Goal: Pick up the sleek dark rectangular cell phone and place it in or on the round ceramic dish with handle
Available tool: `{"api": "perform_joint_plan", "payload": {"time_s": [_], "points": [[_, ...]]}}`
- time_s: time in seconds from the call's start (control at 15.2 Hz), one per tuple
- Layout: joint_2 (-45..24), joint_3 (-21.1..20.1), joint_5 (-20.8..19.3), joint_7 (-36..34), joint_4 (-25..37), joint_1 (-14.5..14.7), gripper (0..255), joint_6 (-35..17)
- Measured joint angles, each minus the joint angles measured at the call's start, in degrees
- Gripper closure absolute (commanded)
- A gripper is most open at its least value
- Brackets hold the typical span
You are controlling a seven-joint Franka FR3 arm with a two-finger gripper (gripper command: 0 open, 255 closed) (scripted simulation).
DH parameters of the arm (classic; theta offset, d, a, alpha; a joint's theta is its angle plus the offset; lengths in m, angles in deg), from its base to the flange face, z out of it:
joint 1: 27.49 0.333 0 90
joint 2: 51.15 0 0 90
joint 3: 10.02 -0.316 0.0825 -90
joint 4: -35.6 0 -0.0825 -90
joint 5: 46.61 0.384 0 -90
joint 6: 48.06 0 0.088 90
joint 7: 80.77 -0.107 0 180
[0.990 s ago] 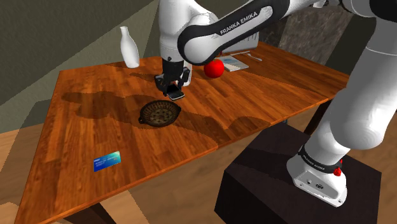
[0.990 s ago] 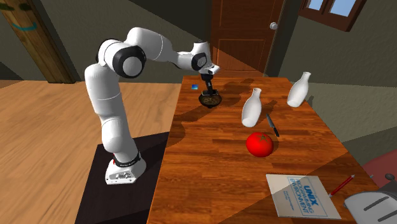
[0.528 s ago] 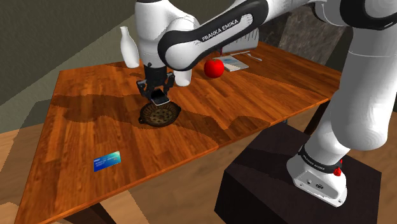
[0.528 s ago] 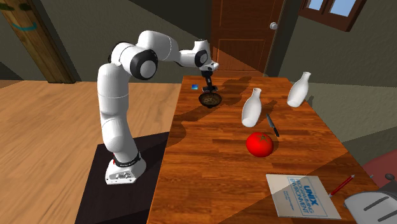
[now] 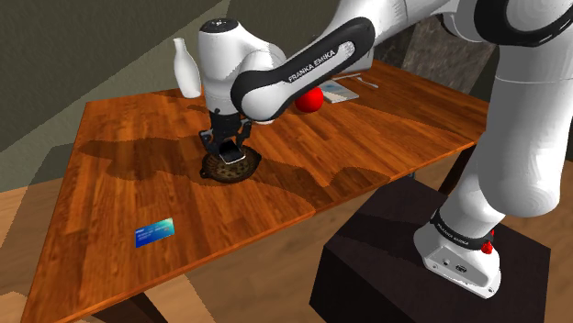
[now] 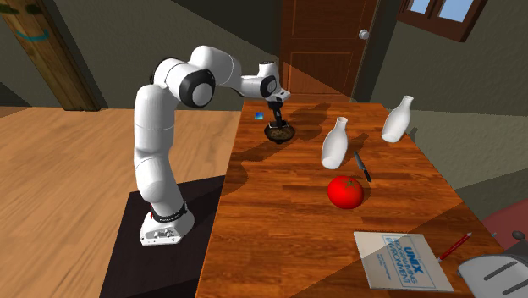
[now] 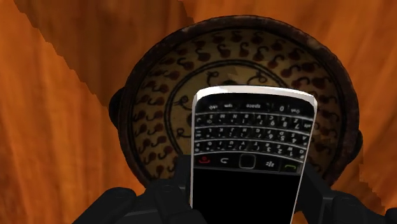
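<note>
Plainly, arm point(image 5: 303, 64) reads FRANKA EMIKA; tool point(image 7: 245, 191) clasps phone point(image 7: 251, 140) over dish point(image 7: 159, 114).

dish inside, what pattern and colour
Dish: tan with dark curly marks in rings; best in wrist view.

The cell phone point(image 7: 248, 153) is a black slab with a pale silver edge. It has rows of small keys, a red and a green call key, and a dark screen. The gripper point(image 7: 245, 194) clasps it at the screen end, face up, with the keypad end pointing away from the fingers. It hangs low over the middle of the dish point(image 7: 159, 121) — whether the two touch cannot be told.

The dish is round with a dark brown rim, an ochre bowl with dark curls and rings, and two small lugs on opposite sides. It stands upright on the wooden table point(image 5: 386, 138) — in the shoulder view, just toward 9 o'clock from the table's middle.
</note>
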Motion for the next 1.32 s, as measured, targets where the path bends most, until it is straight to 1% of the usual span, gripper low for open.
{"api": "perform_joint_plan", "payload": {"time_s": [0.2,0.66,0.73,1.12,1.32], "points": [[-1.0,0.3,-0.9,-0.9,-1.3,0.2,255,-2.2],[-1.4,0.5,-1.2,-1.0,-1.6,0.2,255,-2.8],[-1.4,0.5,-1.2,-1.0,-1.6,0.2,0,-2.8],[-1.4,0.5,-1.2,-1.0,-1.5,0.2,0,-2.8],[0.7,-0.1,0.2,0.0,-0.8,-0.1,0,-0.2]]}}
